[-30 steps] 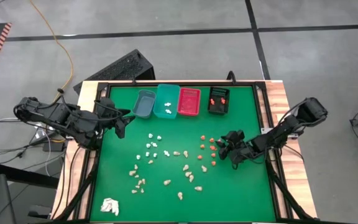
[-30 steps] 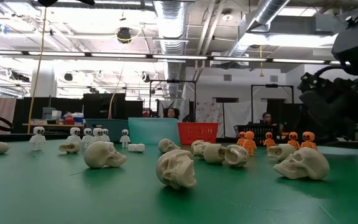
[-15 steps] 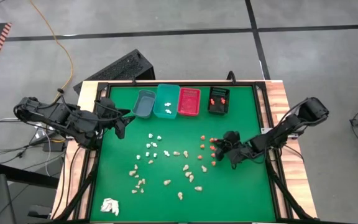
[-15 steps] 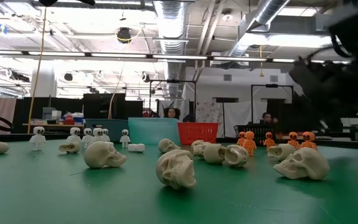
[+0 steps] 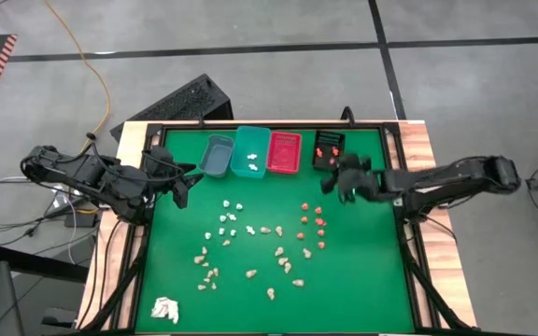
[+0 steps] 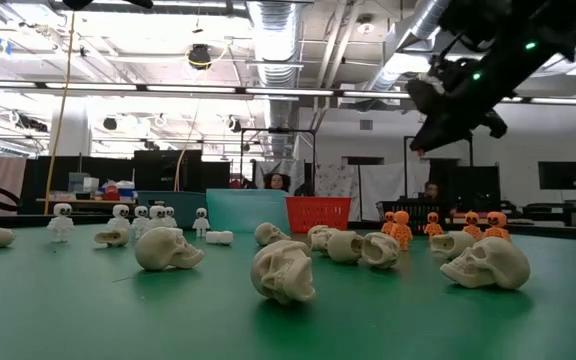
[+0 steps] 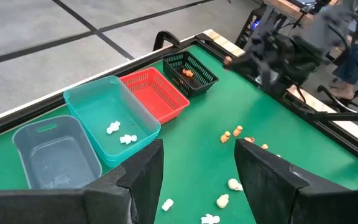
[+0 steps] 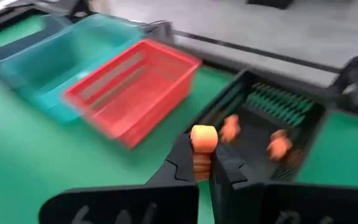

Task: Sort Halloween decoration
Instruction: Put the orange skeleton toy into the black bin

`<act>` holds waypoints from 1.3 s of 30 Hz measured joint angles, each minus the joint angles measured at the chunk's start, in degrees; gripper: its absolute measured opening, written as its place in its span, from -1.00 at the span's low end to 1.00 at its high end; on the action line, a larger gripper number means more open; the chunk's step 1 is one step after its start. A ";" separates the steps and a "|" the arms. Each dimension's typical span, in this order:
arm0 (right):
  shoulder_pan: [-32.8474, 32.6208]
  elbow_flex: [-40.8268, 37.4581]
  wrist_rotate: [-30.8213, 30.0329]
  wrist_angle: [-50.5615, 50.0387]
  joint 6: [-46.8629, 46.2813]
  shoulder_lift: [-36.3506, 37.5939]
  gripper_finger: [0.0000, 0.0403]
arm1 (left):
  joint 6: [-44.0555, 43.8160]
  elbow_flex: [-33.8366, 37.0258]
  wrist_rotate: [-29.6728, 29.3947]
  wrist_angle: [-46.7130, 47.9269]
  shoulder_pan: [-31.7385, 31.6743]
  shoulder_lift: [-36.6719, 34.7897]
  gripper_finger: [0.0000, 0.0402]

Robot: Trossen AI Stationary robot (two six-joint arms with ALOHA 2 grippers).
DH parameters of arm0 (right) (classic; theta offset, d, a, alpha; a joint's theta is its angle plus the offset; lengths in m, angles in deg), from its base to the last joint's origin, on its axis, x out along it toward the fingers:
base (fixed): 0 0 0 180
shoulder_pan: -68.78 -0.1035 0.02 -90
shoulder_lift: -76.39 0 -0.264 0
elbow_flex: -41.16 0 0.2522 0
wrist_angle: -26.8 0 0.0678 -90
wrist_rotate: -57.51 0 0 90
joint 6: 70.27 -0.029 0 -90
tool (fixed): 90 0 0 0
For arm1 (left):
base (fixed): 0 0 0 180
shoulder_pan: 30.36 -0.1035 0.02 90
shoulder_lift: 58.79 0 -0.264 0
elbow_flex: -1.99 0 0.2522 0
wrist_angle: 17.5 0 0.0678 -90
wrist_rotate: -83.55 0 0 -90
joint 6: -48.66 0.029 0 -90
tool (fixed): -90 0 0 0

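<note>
Tiny Halloween decoration pieces lie on the green mat: white figures (image 5: 230,219), beige skulls (image 5: 280,257) and orange figures (image 5: 314,222). My right gripper (image 5: 329,183) hangs above the mat just in front of the black bin (image 5: 328,151), shut on one orange figure (image 8: 202,144). The black bin holds two orange figures (image 8: 253,138). The teal bin (image 5: 251,150) holds two white pieces (image 7: 120,133). My left gripper (image 7: 197,177) waits open at the mat's far left (image 5: 183,187), with nothing between its fingers. My right gripper pinches the orange figure's body (image 8: 200,163) between its two fingertips. The figure's head (image 8: 202,135) sticks out past them. The fingers slant downward toward the far edge. The figure is lifted clear of the mat, near the black bin's front wall.
A grey bin (image 5: 217,155) and a red bin (image 5: 284,152) stand in the far row with the teal and black ones. A white papery wad (image 5: 164,309) lies at the near left corner. A raised frame (image 5: 398,187) borders the mat.
My right gripper has risen from beside the orange figures on the mat and swung toward the far edge, ending in front of the black bin with an orange figure between its fingers. My left gripper has kept still.
</note>
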 joint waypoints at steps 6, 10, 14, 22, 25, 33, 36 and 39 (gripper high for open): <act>15.89 0.01 16.27 0.49 6.99 -1.64 -0.77 | 0.56 0.00 1.05 -0.01 0.01 -0.01 -0.07; 21.98 0.01 24.61 1.59 10.65 -4.13 -0.54 | 1.36 0.00 1.41 -0.06 0.00 -0.01 -0.07; 24.81 0.01 28.15 4.12 11.35 -5.31 -0.25 | 2.16 0.00 2.72 -0.90 0.01 -0.12 -0.05; 20.97 0.05 40.17 7.64 16.72 -0.86 0.12 | 3.35 0.00 5.49 -0.91 0.00 -0.12 0.04; 14.54 0.01 41.56 6.05 18.02 1.34 0.11 | 4.26 0.00 6.59 -0.90 0.02 -0.12 0.05; -5.97 0.01 29.23 3.28 17.09 -0.90 0.03 | 5.26 0.00 5.90 -0.88 0.02 -0.12 0.05; -10.94 0.01 23.37 3.31 15.49 -4.53 0.03 | 5.27 0.00 5.86 -0.86 0.02 -0.12 0.05; -13.77 0.01 20.50 3.45 12.85 -8.00 0.03 | 5.23 0.00 5.80 -0.86 0.02 -0.12 0.05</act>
